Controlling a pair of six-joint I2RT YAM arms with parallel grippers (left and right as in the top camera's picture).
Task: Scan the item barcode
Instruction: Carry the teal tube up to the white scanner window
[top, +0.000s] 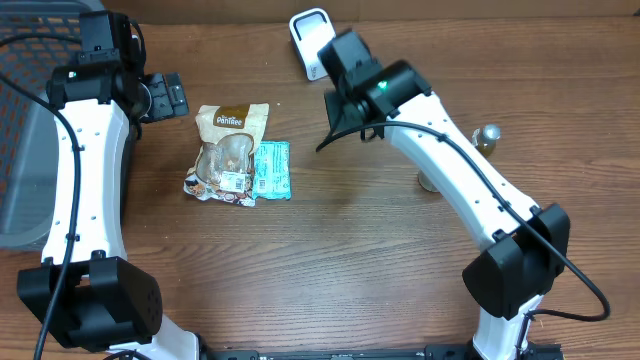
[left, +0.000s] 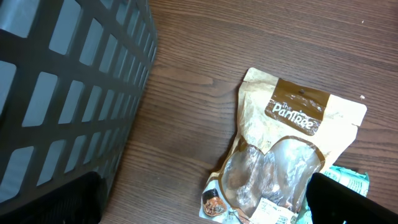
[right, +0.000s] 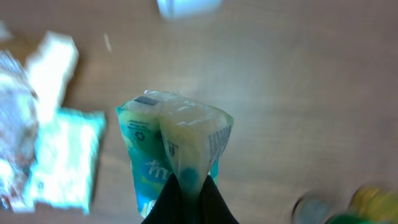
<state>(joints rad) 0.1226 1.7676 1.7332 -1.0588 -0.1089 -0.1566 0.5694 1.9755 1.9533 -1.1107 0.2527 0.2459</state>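
Packet (right: 179, 146), pinched by its edge in the closed right gripper (right: 189, 186), could twist, turning its barcode from the scanner (top: 310, 38).

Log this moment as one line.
right gripper: shut on packet | left gripper: open, empty | pouch: lying flat | scanner: far edge

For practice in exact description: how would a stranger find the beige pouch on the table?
Start at the dark basket at the left edge. Right of it, past the white arm, two packs lie touching. The pouch is the nearer one, beige with a brown band and clear window; the other pack is teal.
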